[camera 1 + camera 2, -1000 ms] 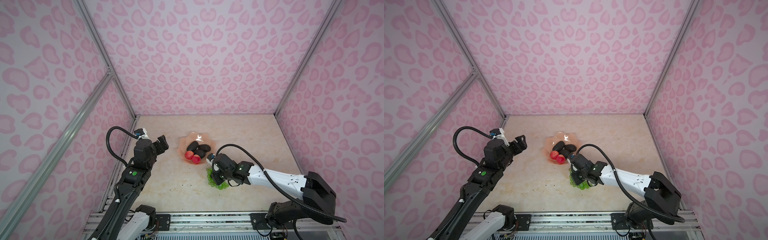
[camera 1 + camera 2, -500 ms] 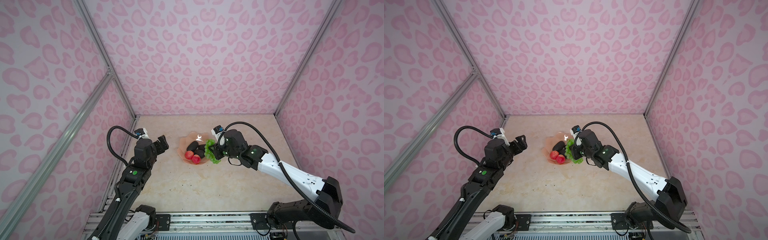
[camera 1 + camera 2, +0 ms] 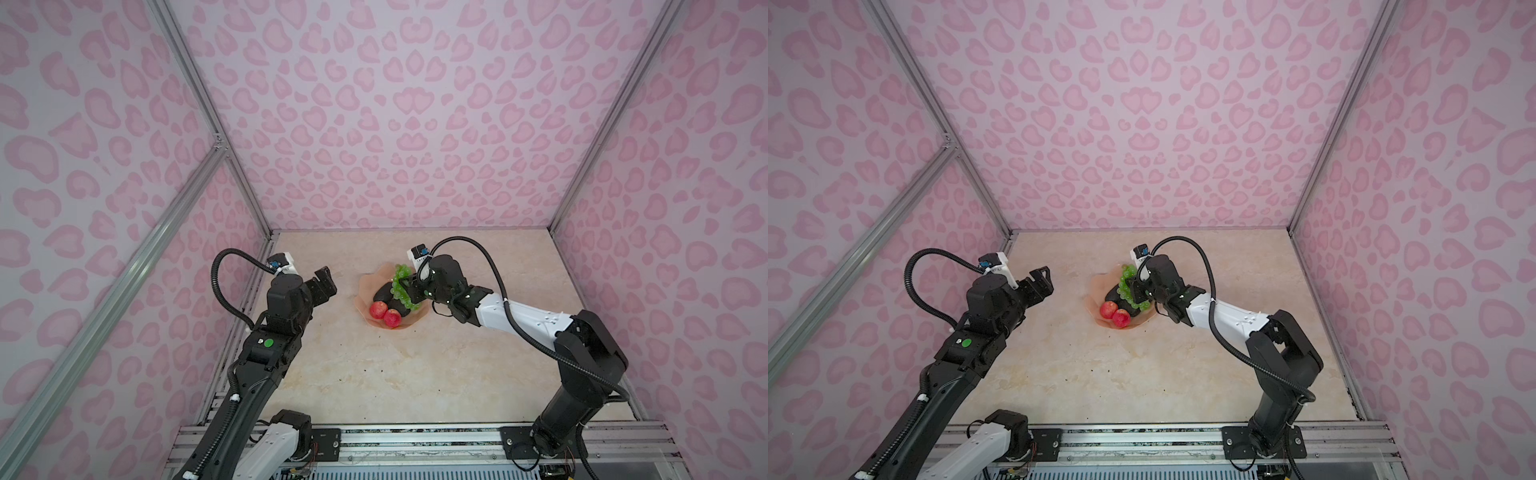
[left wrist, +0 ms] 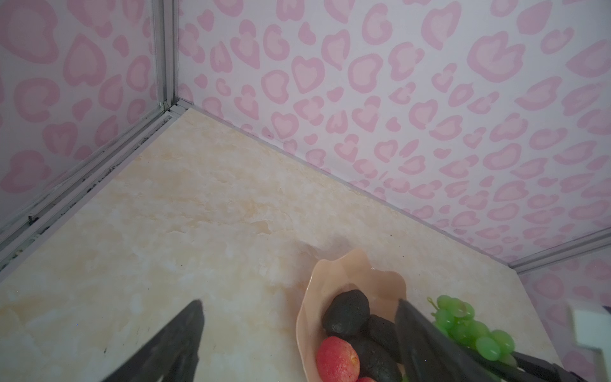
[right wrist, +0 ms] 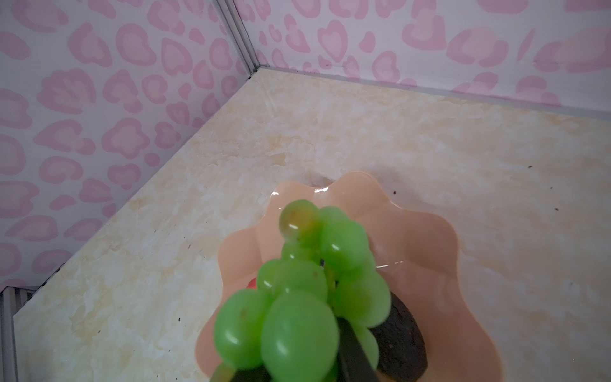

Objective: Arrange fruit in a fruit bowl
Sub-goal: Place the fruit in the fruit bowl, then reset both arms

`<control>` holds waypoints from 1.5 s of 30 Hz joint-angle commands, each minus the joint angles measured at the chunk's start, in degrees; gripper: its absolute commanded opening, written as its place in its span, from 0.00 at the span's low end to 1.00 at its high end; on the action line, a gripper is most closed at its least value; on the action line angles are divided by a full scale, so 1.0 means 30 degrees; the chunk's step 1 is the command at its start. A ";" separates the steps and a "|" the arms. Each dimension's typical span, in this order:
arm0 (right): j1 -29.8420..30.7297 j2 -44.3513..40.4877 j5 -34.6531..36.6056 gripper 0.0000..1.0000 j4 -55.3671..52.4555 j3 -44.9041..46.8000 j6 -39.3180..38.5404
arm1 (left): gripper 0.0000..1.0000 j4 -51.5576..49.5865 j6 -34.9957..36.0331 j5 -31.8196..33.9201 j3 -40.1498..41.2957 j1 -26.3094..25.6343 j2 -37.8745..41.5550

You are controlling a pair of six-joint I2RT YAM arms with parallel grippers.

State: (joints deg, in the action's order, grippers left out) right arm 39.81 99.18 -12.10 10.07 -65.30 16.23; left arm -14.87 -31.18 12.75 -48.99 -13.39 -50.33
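Observation:
The peach-pink fruit bowl (image 3: 364, 291) (image 3: 1096, 293) sits mid-table with dark avocados (image 3: 383, 293) (image 3: 1113, 294) and two red apples (image 3: 377, 309) (image 3: 1121, 318) in it. My right gripper (image 3: 409, 290) (image 3: 1133, 289) is shut on the bunch of green grapes (image 3: 401, 286) (image 3: 1126, 281), which hangs over the bowl's right half. In the right wrist view the grapes (image 5: 297, 314) fill the space between the dark fingers (image 5: 351, 350), above the bowl (image 5: 429, 231) and an avocado (image 5: 400, 337). My left gripper (image 3: 326, 284) (image 3: 1042, 280) (image 4: 299, 302) is open and empty, raised left of the bowl (image 4: 317, 274).
Pink patterned walls with metal frame posts (image 3: 249, 195) close in the beige marble table (image 3: 395, 374) on three sides. A metal rail (image 3: 415, 436) runs along the front edge, carrying both arm bases.
My right arm lifted the grapes from the table in front of the bowl and carried them back over the bowl. The left arm has stayed still.

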 commanded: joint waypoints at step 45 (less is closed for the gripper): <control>-1.1870 -0.8615 1.0214 0.99 1.2466 1.6554 -0.4669 | 0.98 2.3914 0.7763 0.0967 1.0714 0.4815 -1.0206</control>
State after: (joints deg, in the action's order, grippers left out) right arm 6.20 71.07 21.65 33.82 -17.15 3.20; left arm 43.55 -9.61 19.00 -18.35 0.91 -77.30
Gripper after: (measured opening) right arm 0.986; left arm 0.977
